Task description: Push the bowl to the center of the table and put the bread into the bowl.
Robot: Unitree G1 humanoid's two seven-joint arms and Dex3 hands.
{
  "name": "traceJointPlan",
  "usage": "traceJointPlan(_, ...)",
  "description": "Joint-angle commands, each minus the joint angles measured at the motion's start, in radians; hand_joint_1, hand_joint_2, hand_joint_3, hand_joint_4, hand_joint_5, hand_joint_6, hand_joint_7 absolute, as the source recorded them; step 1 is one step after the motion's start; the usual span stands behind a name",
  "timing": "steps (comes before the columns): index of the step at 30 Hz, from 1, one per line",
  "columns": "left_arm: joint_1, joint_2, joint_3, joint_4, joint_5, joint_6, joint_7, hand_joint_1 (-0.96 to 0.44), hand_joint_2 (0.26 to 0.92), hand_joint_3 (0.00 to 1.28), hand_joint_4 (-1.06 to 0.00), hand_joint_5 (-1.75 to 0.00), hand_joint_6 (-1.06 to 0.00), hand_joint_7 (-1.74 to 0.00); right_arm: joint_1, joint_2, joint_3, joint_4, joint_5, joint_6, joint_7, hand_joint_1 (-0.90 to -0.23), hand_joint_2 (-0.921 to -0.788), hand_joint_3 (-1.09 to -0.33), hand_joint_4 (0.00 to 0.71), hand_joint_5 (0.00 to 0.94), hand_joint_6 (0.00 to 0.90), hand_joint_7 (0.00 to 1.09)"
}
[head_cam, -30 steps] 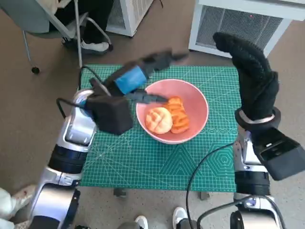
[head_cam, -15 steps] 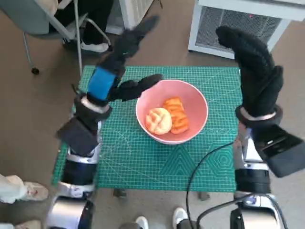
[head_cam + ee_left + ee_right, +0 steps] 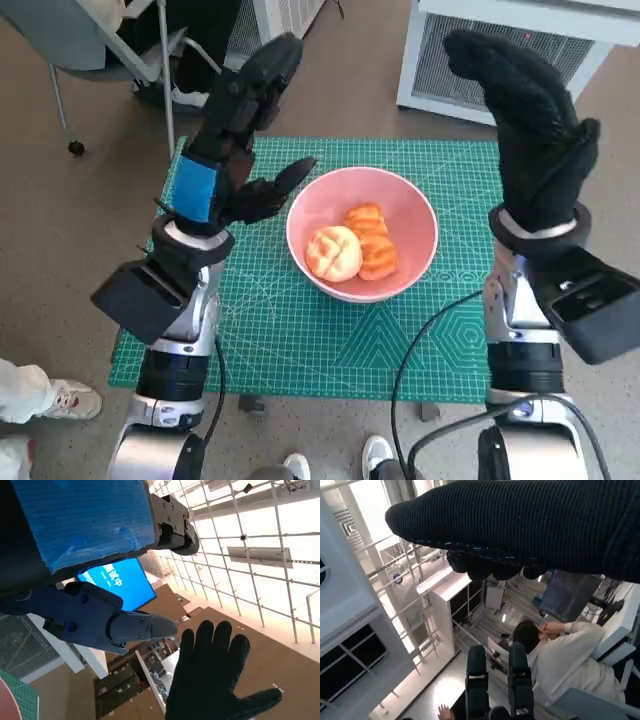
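Bread [image 3: 352, 248] lies in the bowl [image 3: 418, 218]; left hand [image 3: 232, 140] and right hand [image 3: 530, 120] hold nothing, fingers spread.

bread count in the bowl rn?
2. A round bun on the side toward the left hand, a ridged piece beside it, touching. Both in the pink bowl; more underneath seems unlikely.

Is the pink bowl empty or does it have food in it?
Not empty. The pink bowl holds two pieces of bread, a round one beside a ridged one.
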Motion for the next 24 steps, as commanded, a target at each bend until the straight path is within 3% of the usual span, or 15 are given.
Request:
traceJointPlan(1,0.004,0.003,0.002,-0.011,0.004,-0.016,-0.004,-0.52,0.921,0.31,-0.28,0.00,-0.20,-0.33,-0.004,-0.004,0.004,0.015,-0.014,0.006,0.006,-0.524,-0.921,-0.795,0.145,0.242,-0.001,0.63)
traceJointPlan(16,-0.006,0.011,0.002,-0.005,0.012,-0.041,-0.007,-0.53,0.921,0.31,-0.25,0.00,-0.19,-0.27,-0.012,-0.009,0.001,0.029,-0.044,-0.008,-0.003,-0.531,-0.921,-0.791,0.160,0.216,-0.001,0.63)
traceJointPlan(24,-0.008,0.012,0.004,-0.002,0.016,-0.057,-0.002,-0.53,0.921,0.32,-0.25,0.00,-0.19,-0.26,-0.015,-0.008,0.000,0.035,-0.042,-0.015,0.002,-0.533,-0.921,-0.789,0.165,0.205,-0.001,0.63)
